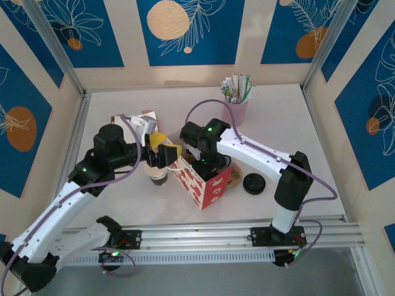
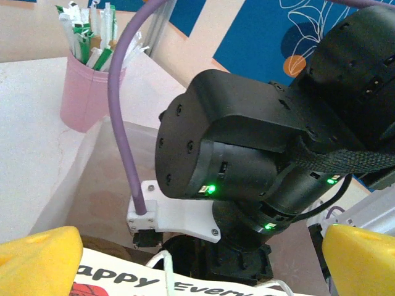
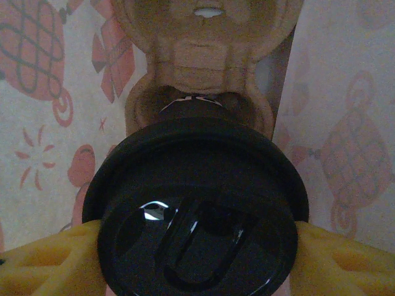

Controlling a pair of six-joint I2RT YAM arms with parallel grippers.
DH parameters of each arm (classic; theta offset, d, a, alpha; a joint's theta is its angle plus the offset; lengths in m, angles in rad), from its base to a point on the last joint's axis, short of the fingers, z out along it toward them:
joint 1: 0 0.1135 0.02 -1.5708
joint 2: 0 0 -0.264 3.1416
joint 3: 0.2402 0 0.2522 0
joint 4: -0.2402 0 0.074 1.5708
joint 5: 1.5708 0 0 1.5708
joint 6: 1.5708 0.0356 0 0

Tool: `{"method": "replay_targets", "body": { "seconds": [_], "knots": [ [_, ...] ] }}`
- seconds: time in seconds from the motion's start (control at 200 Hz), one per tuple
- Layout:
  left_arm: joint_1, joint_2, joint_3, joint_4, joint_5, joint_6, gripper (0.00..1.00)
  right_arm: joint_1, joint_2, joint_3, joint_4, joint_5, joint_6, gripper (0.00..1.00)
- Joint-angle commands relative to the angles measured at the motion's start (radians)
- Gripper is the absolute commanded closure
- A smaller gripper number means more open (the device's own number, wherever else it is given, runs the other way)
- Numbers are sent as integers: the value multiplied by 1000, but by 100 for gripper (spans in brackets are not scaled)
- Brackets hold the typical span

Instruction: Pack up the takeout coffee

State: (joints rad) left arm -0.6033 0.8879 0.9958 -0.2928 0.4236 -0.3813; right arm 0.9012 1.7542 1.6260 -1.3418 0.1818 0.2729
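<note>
My right gripper [image 3: 197,262] pinches a lidded cup [image 3: 197,203] at its lid, down inside the gift bag [image 1: 207,185] over a pulp carrier [image 3: 203,37]. The left gripper [image 1: 165,152] is spread wide at the bag's rim. The takeout coffee [image 1: 159,177] stands mid-tabletop, just left of the bag. Risks as I see them: the lid could pop off under the grip, or the left gripper could knock the coffee over.

My left fingers [image 2: 37,262]: yellow. My right fingers [image 3: 349,262]: yellow, dim. Lid [image 3: 197,209] between them: glossy black. Carrier [image 3: 203,43]: tan. Bag [image 1: 208,184]: white, red print outside; inner walls pale with faded red knots, gift boxes. Straw cup [image 2: 86,95]: pink; wrappers [image 2: 92,34] white, green. Cable [image 2: 120,123]: purple. Desk [image 1: 296,123]: off-white. Walls [image 1: 210,37]: blue panels, orange discs, white leaf lines.
</note>
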Motion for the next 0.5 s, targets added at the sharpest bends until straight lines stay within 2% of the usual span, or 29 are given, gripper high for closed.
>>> {"method": "replay_targets", "body": {
  "seconds": [0.0, 0.49],
  "knots": [
    [-13, -2, 42, 21, -23, 37, 0, -11, -14, -8, -12, -33, -1, 35],
    [-16, -15, 56, 37, -24, 57, 0, -16, 7, -14, -12, -52, 0, 35]
  ]
}}
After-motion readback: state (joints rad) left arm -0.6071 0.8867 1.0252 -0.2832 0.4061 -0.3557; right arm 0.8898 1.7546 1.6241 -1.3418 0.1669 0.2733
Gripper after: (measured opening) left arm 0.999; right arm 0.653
